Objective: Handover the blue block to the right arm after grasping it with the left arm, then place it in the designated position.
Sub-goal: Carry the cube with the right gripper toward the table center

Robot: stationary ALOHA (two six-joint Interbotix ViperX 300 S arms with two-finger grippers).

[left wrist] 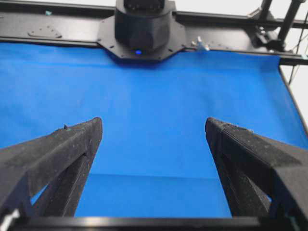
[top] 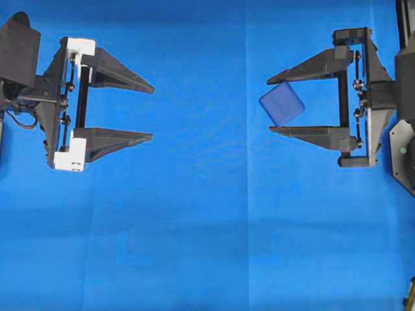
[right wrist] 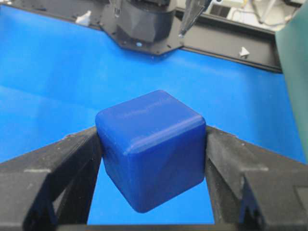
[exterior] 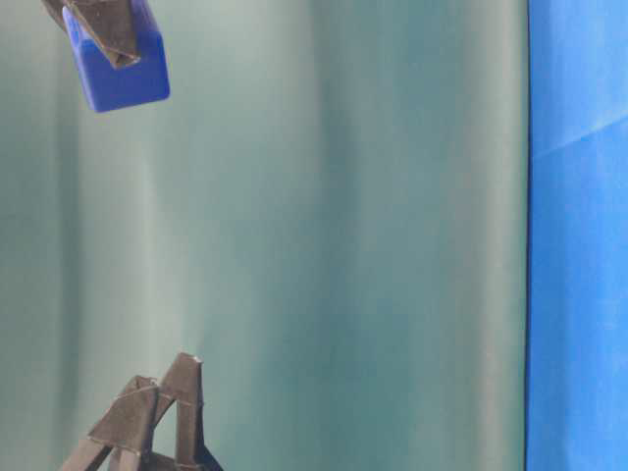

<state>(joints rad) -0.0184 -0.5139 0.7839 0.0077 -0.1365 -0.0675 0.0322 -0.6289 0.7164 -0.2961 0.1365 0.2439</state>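
Now the right claw pinches the blue block at its fingertips, held above the cloth-covered bench, while the left claw gapes empty well to the left; lowering steadily should keep the tilted block from slipping

bare blue cloth lies between the two arms, nothing blocking passage.

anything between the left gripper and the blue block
Nothing but bare blue cloth separates the open left gripper from the blue block, shown in the overhead view.
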